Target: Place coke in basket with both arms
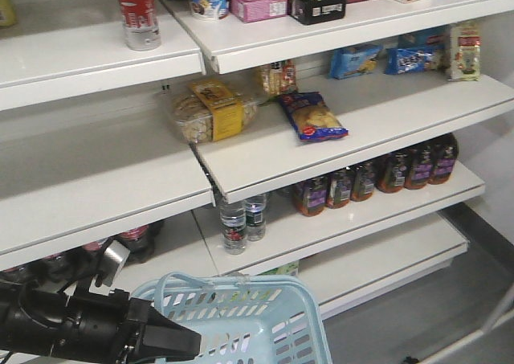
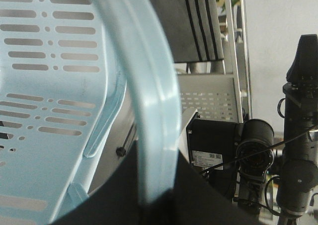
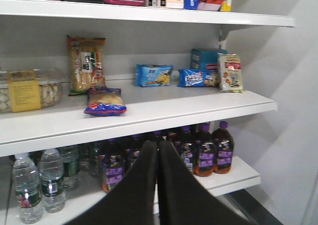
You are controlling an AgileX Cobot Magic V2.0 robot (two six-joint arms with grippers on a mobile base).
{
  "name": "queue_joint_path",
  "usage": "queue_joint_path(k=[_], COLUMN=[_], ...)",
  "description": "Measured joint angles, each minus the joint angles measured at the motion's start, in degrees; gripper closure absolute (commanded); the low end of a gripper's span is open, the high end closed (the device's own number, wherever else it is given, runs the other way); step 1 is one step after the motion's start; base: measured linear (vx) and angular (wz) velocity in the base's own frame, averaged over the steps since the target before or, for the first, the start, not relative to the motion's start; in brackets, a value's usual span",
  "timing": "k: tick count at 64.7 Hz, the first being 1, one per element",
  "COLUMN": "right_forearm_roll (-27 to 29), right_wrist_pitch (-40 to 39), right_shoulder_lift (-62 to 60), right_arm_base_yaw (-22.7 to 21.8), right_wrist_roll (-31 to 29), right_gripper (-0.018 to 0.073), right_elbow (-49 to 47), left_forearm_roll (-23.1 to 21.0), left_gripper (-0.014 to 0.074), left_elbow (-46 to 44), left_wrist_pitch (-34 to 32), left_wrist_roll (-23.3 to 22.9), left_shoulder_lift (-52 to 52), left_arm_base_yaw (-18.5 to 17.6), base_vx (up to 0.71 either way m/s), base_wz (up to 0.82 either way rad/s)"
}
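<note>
- The basket (image 1: pixel 265 324) is held up by one loop handle (image 2: pixel 149 111), which is pinched in the left gripper (image 2: pixel 155 202).
- The coke (image 1: pixel 136 14) is spotted upright on the highest worktop tier (image 1: pixel 64 55), well above the basket and off to its left, not yet touched.
- The right gripper (image 3: pixel 158 178) is shown pressed together with nothing in it. Its place relative to the basket cannot be told.
- The step in hand is judged to be fetching the can while the basket is held ready.
- To do it well, the right gripper should be spread before the can is reached. The can should be taken around its middle and kept upright, with the basket held level beneath the drop.
- Nothing is seen inside the part of the basket that shows.
- Above the basket, a clear tub (image 1: pixel 213 111) with a yellow band is filled with pale biscuits.
</note>
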Motion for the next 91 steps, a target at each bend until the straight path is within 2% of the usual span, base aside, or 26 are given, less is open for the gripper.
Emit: queue_joint_path(k=[47,91], right_forearm_roll=[0.0,0.0], right_wrist_pitch=[0.0,0.0], right_shoulder_lift=[0.0,0.0], right_arm_base_yaw=[0.0,0.0], right_wrist_roll=[0.0,0.0], right_gripper=[0.0568,0.0568], right_elbow=[0.0,0.0], left_forearm_roll=[0.1,0.1], left_gripper=[0.0603,0.0603], left_elbow=[0.0,0.0], left_wrist_pitch=[-0.1,0.0], left_wrist_roll=[0.0,0.0], left_shoulder_lift=[0.0,0.0], left_arm_base_yaw=[0.0,0.0], base_vx=[0.1,0.05], base_wz=[0.52,0.11])
